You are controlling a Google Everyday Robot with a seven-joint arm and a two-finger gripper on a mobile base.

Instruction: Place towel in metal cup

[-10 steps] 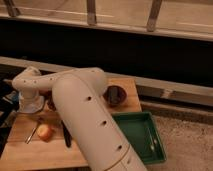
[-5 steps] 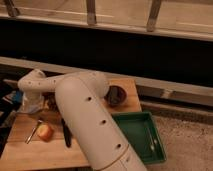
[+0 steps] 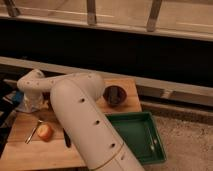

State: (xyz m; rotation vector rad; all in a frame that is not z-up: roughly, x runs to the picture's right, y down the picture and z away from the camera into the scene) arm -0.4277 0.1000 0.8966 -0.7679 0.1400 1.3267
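My white arm reaches from the lower middle across the wooden table [image 3: 30, 150] to its far left corner. The gripper [image 3: 29, 104] hangs below the wrist there, over a pale whitish shape that may be the towel [image 3: 25, 107]; I cannot separate the two. A dark round vessel [image 3: 114, 95] stands at the table's back right. I cannot tell whether it is the metal cup, and no other cup shows clearly.
An orange fruit [image 3: 45, 131] lies on the table's front left, with a thin utensil [image 3: 33, 132] to its left and a dark knife [image 3: 66, 140] beside the arm. A green tray [image 3: 136, 136] sits off the table's right side. A dark wall runs behind.
The wrist has shifted slightly at the table's left corner. The fruit, utensil, dark vessel and tray have not moved.
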